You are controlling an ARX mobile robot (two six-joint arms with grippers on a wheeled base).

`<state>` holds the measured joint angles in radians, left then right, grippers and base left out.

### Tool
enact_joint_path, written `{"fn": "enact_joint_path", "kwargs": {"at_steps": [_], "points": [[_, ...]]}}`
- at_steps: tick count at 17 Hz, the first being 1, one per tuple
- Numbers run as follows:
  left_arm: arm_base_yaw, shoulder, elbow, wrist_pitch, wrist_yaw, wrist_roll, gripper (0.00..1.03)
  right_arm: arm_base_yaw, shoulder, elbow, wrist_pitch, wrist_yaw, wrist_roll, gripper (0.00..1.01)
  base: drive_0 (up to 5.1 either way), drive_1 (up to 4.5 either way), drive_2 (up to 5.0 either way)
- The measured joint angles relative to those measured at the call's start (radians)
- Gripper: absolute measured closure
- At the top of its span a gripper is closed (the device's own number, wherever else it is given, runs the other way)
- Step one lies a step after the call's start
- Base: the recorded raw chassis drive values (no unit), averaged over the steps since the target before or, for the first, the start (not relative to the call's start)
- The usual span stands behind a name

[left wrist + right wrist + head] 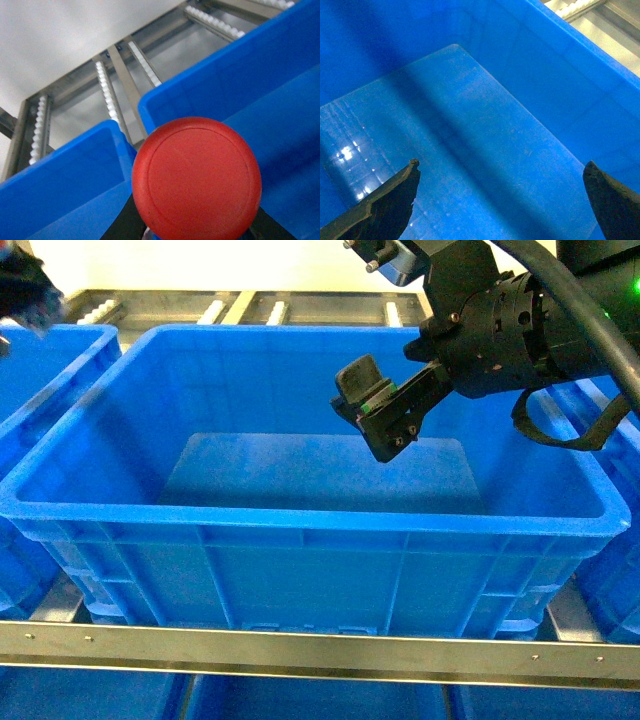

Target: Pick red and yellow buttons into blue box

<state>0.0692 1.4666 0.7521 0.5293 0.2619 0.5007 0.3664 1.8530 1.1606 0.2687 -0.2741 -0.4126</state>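
Observation:
The blue box (300,515) fills the middle of the head view, deep, with a thick rim. My right gripper (372,410) hangs over its right half, above the floor. In the right wrist view this right gripper (500,167) is open, with only the blue box floor (470,125) between its dark fingertips. The red button (196,177) fills the lower left wrist view, cap toward the camera, with my left gripper (197,231) shut on it. In the head view the left gripper (25,290) is a dark blur at the top left, outside the box. The yellow button is out of view.
Other blue crates stand to the left (50,350) and right (615,570) of the box. Roller rails (270,308) run behind them. A metal bar (300,648) crosses in front of the box. A second crate wall (65,180) shows beside the red button.

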Motion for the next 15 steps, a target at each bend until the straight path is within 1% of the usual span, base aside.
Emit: {"fn": "enact_joint_path", "kwargs": {"at_steps": [2,4,5,6,7,9,11,12,14,15], "points": [[-0.042,0.056,0.04,-0.013,-0.038,0.024,0.8,0.0,0.0,0.0,0.0,0.0,0.0,0.03,0.0,0.0,0.0],[-0.083,0.108,0.099,-0.069,-0.08,0.021,0.8,0.001,0.0,0.0,0.0,-0.001,0.0,0.03,0.0,0.0,0.0],[-0.11,0.127,0.111,-0.103,-0.088,0.011,0.8,0.0,0.0,0.0,0.0,0.0,0.0,0.03,0.0,0.0,0.0],[-0.137,0.145,0.125,-0.136,-0.084,-0.01,0.8,0.0,0.0,0.0,0.0,0.0,0.0,0.03,0.0,0.0,0.0],[-0.167,0.156,0.135,-0.186,-0.07,-0.04,0.8,0.0,0.0,0.0,0.0,0.0,0.0,0.03,0.0,0.0,0.0],[-0.218,0.159,0.137,-0.225,-0.074,-0.065,0.8,0.0,0.0,0.0,0.0,0.0,0.0,0.03,0.0,0.0,0.0],[-0.226,0.161,0.135,-0.188,-0.099,-0.071,0.8,0.0,0.0,0.0,0.0,0.0,0.0,0.03,0.0,0.0,0.0],[-0.222,0.161,0.132,-0.169,-0.102,-0.071,0.8,0.0,0.0,0.0,0.0,0.0,0.0,0.03,0.0,0.0,0.0],[-0.22,0.161,0.132,-0.17,-0.105,-0.075,0.8,0.0,0.0,0.0,0.0,0.0,0.0,0.03,0.0,0.0,0.0],[-0.22,0.161,0.132,-0.17,-0.105,-0.074,0.73,0.0,0.0,0.0,0.0,0.0,0.0,0.03,0.0,0.0,0.0]]}}
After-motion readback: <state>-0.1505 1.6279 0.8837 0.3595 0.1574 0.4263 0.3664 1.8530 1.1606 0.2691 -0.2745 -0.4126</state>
